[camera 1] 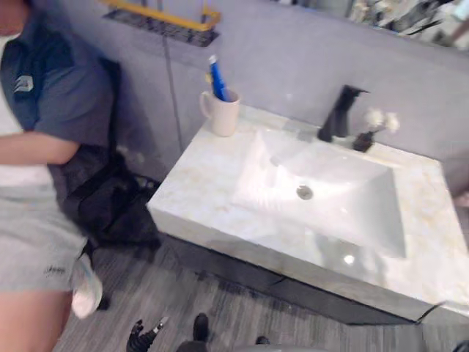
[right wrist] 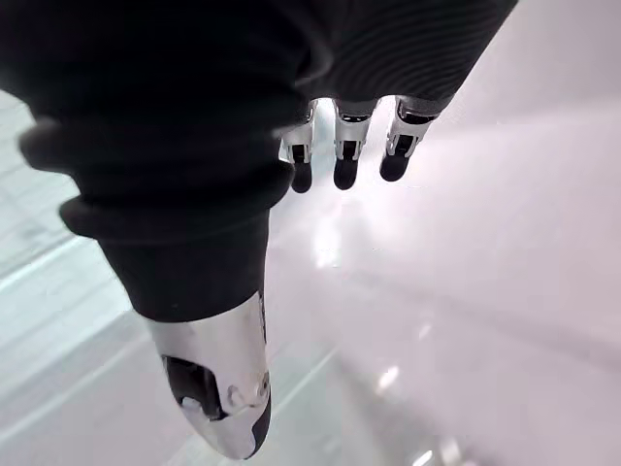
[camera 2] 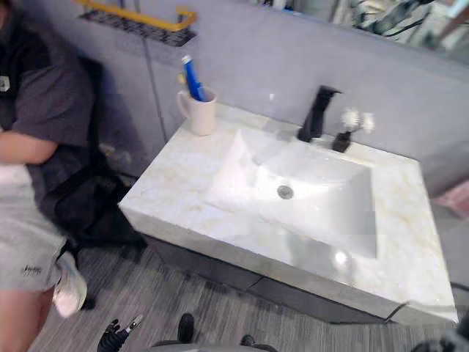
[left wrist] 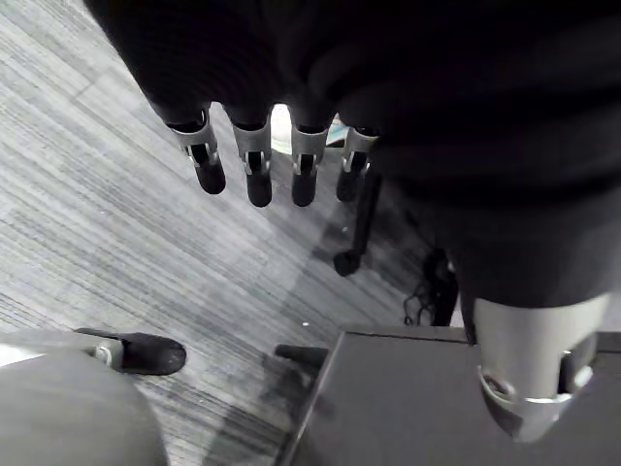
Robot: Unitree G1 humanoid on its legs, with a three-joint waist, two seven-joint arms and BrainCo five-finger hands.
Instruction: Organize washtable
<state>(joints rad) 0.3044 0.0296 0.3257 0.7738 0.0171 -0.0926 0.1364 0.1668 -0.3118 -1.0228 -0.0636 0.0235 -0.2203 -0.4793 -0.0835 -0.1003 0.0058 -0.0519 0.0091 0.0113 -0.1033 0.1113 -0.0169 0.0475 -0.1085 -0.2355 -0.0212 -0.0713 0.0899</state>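
A pale marble table point(camera 1: 198, 183) with a sunken white basin point(camera 1: 352, 220) is seen from above, a round drain point(camera 1: 305, 192) set in the basin's middle. At the table's far left corner a cream mug point(camera 1: 222, 114) is stood upright, and a blue toothbrush point(camera 1: 217, 79) is held in it, leaning. Behind the basin a black faucet point(camera 1: 338, 114) is mounted, and just beside it a small dark vase point(camera 1: 363, 141) with white flowers is placed. A yellow rack point(camera 1: 165, 18) is fixed to the grey wall above the mug. A person point(camera 1: 44, 110) is seen left of the table, with a black chair point(camera 1: 110, 209) on the floor between them. The left robot hand point(left wrist: 257, 165) is hung over the grey floor point(left wrist: 116, 214), fingers straight and loose, nothing held. The right robot hand point(right wrist: 346, 150) is likewise relaxed and unloaded, above a pale glossy surface.
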